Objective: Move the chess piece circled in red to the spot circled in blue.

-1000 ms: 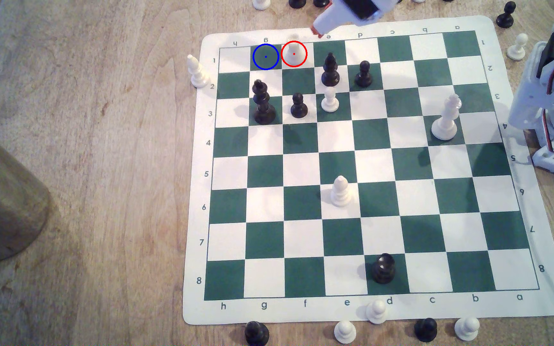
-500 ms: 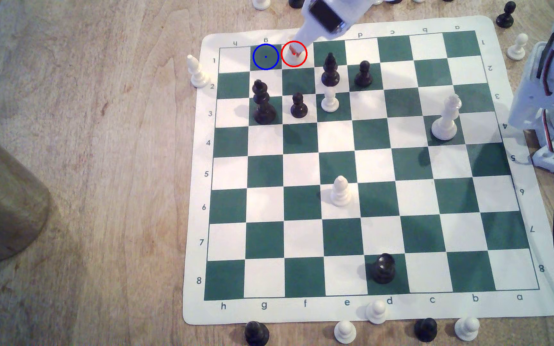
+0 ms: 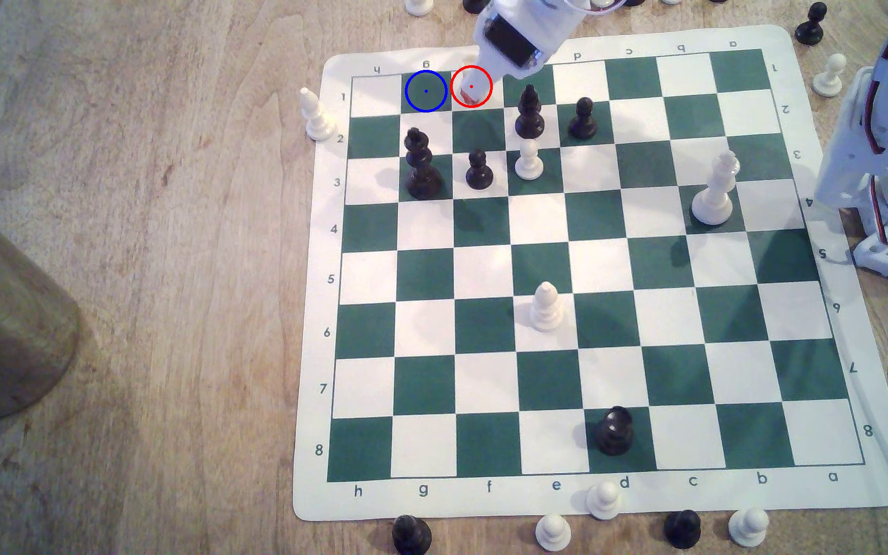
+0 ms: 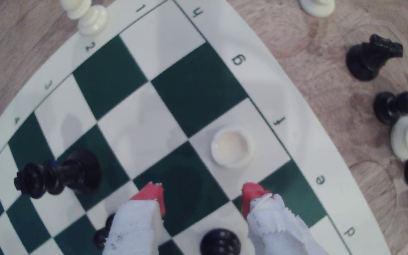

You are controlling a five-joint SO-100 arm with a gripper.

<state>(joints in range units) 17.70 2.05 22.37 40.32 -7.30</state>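
Exterior view: claw (image 3: 467, 96) lower over rook (image 4: 232, 146)

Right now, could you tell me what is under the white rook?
The rook stands on a white square at the board's edge, beside the dark blue-ringed square. Its base hides the square's middle. The open gripper hovers nearby.

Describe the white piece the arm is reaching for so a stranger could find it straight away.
Start at the green-and-white chess mat and go to the far row marked 1. On the white square in column f stands the rook, beside the empty blue-ringed square. It is cream with a flat round top; its nearest neighbours are black.
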